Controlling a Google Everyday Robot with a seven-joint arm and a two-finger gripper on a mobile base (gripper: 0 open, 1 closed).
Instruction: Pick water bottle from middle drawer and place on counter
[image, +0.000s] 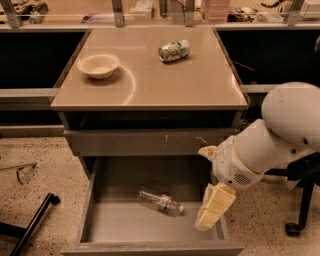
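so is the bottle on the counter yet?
No, the water bottle lies on its side in the open middle drawer, with the pincer hanging at the drawer's right side.

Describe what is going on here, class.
A white robot arm hangs its cream pincer at the right side of the open, deep grey middle drawer. The small clear ribbed plastic water bottle lies on its side on the drawer floor, left of the pincer, not yet grasped. On the glossy tan counter above sit a pale shallow bowl and a crushed green-and-white can.
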